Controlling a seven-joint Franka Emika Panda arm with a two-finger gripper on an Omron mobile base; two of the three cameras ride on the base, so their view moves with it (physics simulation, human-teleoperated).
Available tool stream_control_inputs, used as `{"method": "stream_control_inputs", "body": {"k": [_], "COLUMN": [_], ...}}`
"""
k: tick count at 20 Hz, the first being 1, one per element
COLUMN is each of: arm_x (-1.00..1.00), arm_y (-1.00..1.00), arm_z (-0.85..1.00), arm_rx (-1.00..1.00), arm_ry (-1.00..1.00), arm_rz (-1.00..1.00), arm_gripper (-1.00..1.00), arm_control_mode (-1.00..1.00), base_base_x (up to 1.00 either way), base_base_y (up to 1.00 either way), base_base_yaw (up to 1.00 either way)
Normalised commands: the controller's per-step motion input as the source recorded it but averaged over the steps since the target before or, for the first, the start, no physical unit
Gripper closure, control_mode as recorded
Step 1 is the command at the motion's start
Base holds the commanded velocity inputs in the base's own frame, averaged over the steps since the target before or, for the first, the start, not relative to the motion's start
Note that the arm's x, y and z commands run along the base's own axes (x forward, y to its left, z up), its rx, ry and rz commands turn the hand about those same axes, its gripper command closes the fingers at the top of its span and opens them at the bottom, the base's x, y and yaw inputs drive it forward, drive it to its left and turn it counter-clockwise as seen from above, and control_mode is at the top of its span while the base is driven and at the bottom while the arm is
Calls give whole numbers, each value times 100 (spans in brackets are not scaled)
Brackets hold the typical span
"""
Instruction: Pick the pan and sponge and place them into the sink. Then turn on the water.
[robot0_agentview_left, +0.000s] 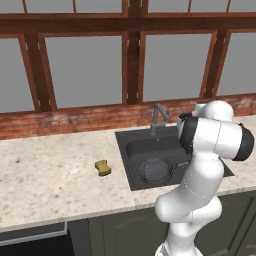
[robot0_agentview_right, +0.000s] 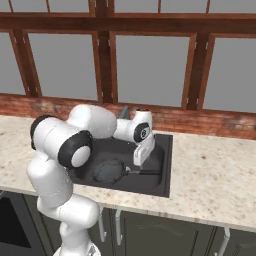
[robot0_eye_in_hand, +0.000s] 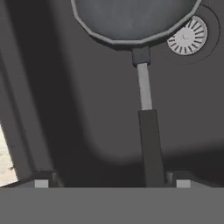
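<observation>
The dark round pan (robot0_agentview_left: 156, 170) lies flat inside the dark grey sink (robot0_agentview_left: 125, 150), and its long thin handle (robot0_agentview_right: 145, 172) points toward the sink's right wall. In the hand view the pan (robot0_eye_in_hand: 131, 17) sits beside the metal drain (robot0_eye_in_hand: 189, 37). Its handle (robot0_eye_in_hand: 148, 144) runs down between the fingertips (robot0_eye_in_hand: 41, 183), which do not touch it. My gripper (robot0_agentview_right: 138, 161) hangs open just above the handle's end, holding nothing. The mustard-yellow sponge (robot0_agentview_left: 103, 167) rests on the counter left of the sink. No water falls from the grey faucet (robot0_agentview_left: 159, 117).
A speckled beige counter (robot0_agentview_left: 45, 175) runs along both sides of the sink, backed by a low brick ledge (robot0_agentview_left: 75, 120) and tall windows. My own white arm (robot0_agentview_left: 200, 170) blocks the sink's right part in the left base view.
</observation>
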Motion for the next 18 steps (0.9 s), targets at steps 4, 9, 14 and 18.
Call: {"method": "stream_control_inputs", "body": {"k": [4, 9, 14, 18], "arm_x": [-97, -100, -96, -63], "arm_y": [25, 51, 94, 100], "arm_z": [89, 97, 72, 64], "arm_rx": [1, 17, 16, 5], "arm_ry": [0, 0, 2, 4], "arm_rz": [-13, -28, -40, -43], "arm_gripper": [-100, -100, -100, -100], "arm_control_mode": [-100, -100, -100, -100], "base_base_x": [0, 0, 0, 0], "base_base_y": [0, 0, 0, 0], "base_base_yaw": [0, 0, 0, 0]}}
